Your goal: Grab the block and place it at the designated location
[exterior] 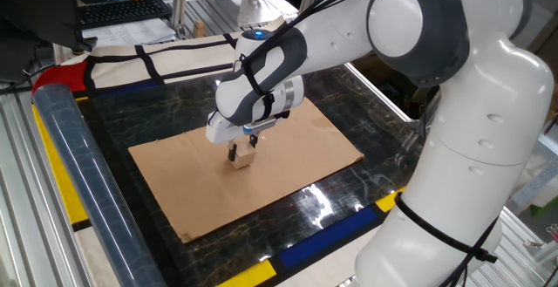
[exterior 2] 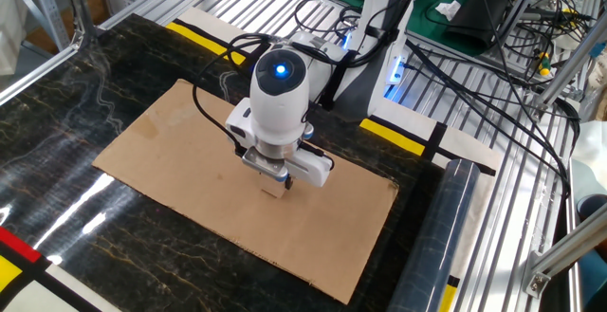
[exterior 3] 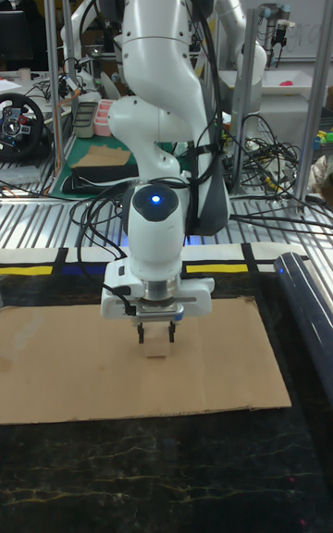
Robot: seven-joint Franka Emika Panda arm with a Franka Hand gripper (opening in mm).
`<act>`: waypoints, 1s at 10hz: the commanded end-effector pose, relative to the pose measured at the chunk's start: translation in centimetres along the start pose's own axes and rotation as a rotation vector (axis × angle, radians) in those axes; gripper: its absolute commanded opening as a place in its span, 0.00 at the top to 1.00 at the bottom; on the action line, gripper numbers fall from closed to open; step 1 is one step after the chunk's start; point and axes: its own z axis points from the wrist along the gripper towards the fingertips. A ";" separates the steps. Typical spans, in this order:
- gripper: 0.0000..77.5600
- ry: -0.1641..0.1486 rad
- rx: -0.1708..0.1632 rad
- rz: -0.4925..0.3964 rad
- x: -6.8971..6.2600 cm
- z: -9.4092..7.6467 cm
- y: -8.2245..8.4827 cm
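A Franka arm's gripper [exterior: 239, 154] hangs straight down over the block [exterior: 245, 159], a small pale wooden cube resting on the cardboard sheet [exterior: 288, 160] near the sheet's middle. In the tall fixed view the two dark fingers [exterior 3: 141, 332] stand apart and straddle the cube [exterior 3: 156, 349], one on each side; whether their pads already touch its faces cannot be told, and the cube appears to sit on the cardboard, not lifted. From the other fixed view the gripper hides the top of the cube [exterior 2: 276, 191], leaving its front face in sight below the fingers. The designated location, a tiny black dot, cannot be made out in any view.

The cube looks light, rigid and dry, so it should neither crush nor sag. Smooth, plain faces could slip or twist under an off-centre pinch, so the soundest hold is judged to be square on two opposite vertical faces, near mid-height. The cardboard lies flat on the dark marbled worktop [exterior: 183, 99].
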 end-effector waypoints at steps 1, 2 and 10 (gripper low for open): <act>0.99 -0.003 0.001 0.003 -0.1 -0.1 0.0; 0.99 -0.002 0.002 0.004 -0.1 -0.1 0.0; 0.00 -0.002 0.004 0.009 -0.1 -0.1 0.0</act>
